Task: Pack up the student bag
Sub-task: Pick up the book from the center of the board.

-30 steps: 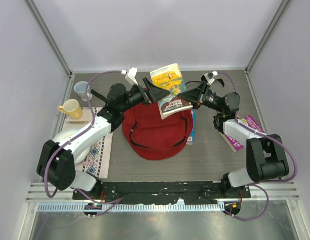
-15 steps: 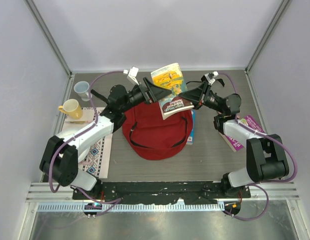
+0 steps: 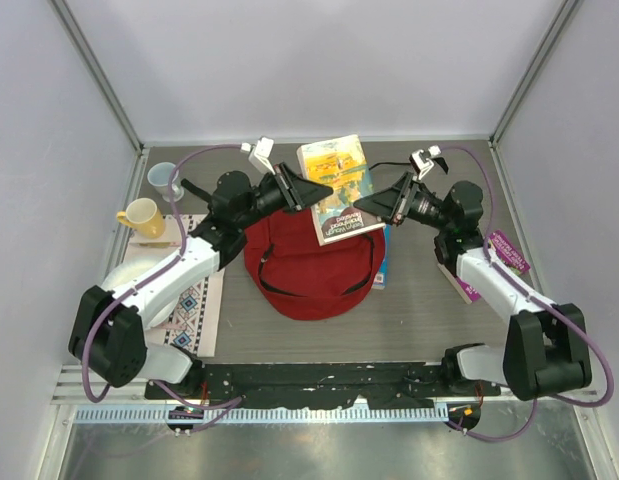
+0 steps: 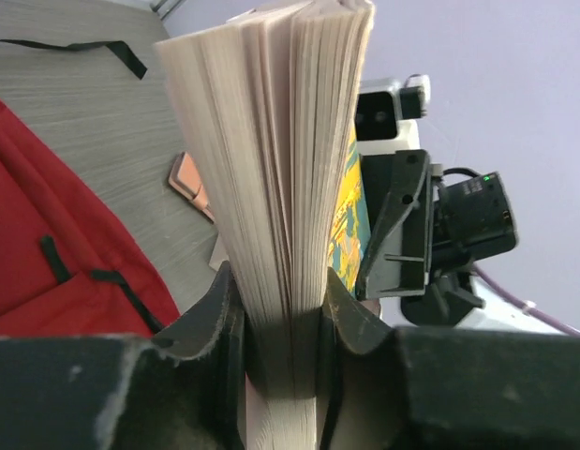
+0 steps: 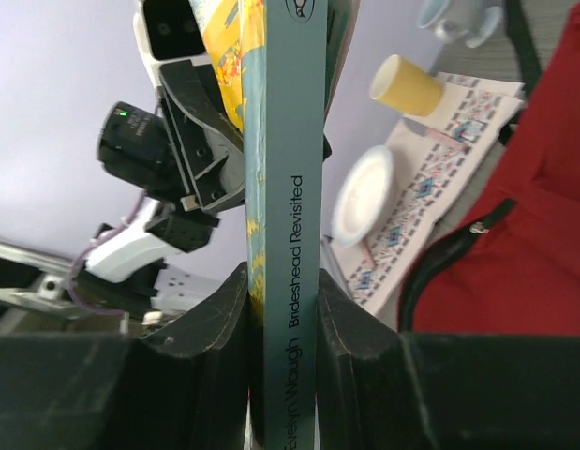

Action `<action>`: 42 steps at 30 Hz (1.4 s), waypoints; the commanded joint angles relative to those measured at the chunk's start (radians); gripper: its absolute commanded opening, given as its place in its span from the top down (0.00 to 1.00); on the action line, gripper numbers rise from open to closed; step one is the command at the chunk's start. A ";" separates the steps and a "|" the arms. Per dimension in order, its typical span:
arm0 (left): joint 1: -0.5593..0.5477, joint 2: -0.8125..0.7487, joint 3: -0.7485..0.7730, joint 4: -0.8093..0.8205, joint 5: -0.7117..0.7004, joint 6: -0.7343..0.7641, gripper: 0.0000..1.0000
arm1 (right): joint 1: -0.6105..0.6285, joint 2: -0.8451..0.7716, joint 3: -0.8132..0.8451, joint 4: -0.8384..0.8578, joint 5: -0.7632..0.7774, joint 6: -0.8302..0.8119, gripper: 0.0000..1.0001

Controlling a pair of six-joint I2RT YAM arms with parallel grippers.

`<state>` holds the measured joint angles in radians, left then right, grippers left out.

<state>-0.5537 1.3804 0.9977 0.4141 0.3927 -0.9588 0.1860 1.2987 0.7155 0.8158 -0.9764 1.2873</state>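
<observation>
Paper is what my left gripper (image 4: 275, 314) is pinching: both fingers (image 4: 215, 319) are pressing in narrow against the page edges of a thick paperback (image 4: 280, 187) standing on end between them. My right gripper (image 5: 282, 309) is clamping the same paperback by its teal spine, so the two of us are carrying it together from opposite sides. It is hanging in the air over the far end of the student bag (image 3: 309, 265), which is lying flat and red on the table (image 3: 429, 310) just below.

I judge that I am sharing or handing over the book ahead of stowing it. The next move is calling for one hand to let go, or for both to tip it down toward the bag's mouth; I cannot tell whether the zip is open.

The spine is reading "Brideshead Revisited" and, partly cut off, "Evelyn Waugh"; the cover print is reading the same, upside down.

Farther out on my left, a yellow mug (image 3: 141, 217) and a white plate (image 5: 364, 197) are sitting by a patterned mat (image 3: 201, 300); a purple-covered book (image 3: 509, 250) is lying on my right.
</observation>
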 commanded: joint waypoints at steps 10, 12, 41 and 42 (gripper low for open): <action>0.008 -0.017 0.005 0.009 -0.139 -0.004 1.00 | 0.012 -0.162 0.134 -0.693 0.292 -0.486 0.26; 0.009 -0.030 -0.001 0.020 -0.164 -0.012 1.00 | 0.013 -0.203 0.095 -0.716 0.386 -0.484 0.17; 0.028 -0.029 -0.192 0.515 -0.291 -0.270 1.00 | 0.251 0.037 -0.019 -0.035 0.576 -0.026 0.12; 0.028 -0.029 -0.195 0.517 -0.293 -0.270 1.00 | 0.257 0.062 -0.010 0.009 0.570 -0.017 0.12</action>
<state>-0.5274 1.3849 0.7990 0.7368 0.1047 -1.1957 0.4305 1.3041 0.6369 0.6212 -0.4397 1.2140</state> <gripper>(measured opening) 0.307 0.879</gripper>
